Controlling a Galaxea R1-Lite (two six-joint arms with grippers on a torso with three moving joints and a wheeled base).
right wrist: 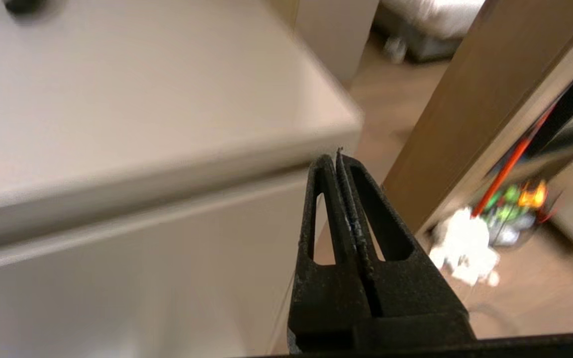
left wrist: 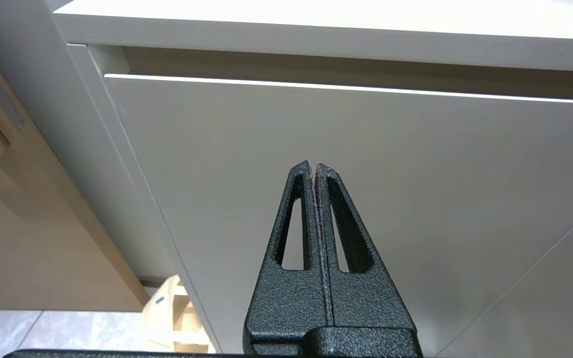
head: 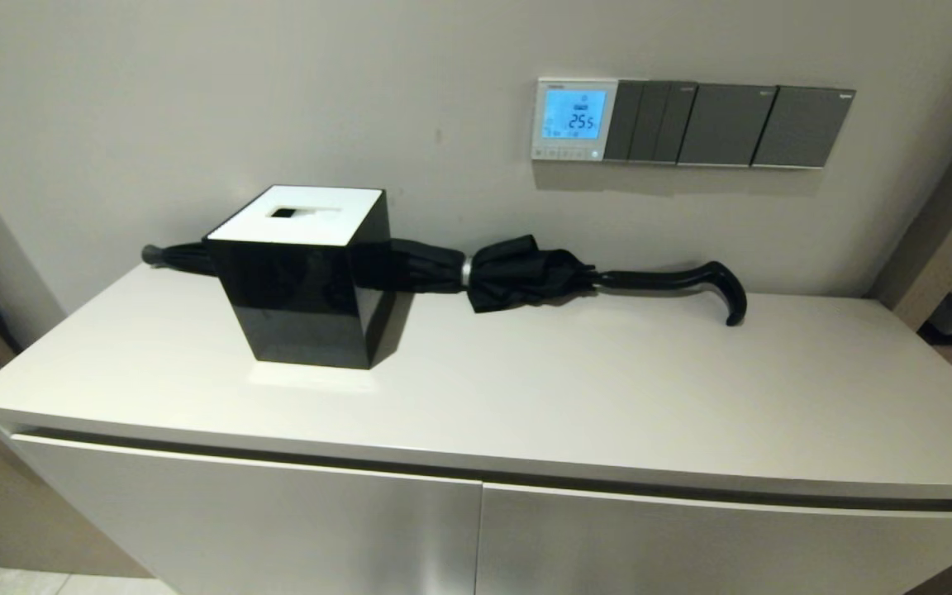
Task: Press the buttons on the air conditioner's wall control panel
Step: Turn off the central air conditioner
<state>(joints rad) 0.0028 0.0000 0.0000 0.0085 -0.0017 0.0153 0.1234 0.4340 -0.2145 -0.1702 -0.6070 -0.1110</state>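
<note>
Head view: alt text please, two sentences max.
A white thermostat panel with a lit blue screen reading 25.5 and a row of small buttons hangs on the wall beside dark switch plates. Below, a black tissue box and folded umbrella lie on a white cabinet.

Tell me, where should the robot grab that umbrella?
Judging by its pose, the straight black shaft just before the curved handle: it lies flat, bare and thin on the cabinet, clear of the box. Come from above, gripper across the shaft.
</note>
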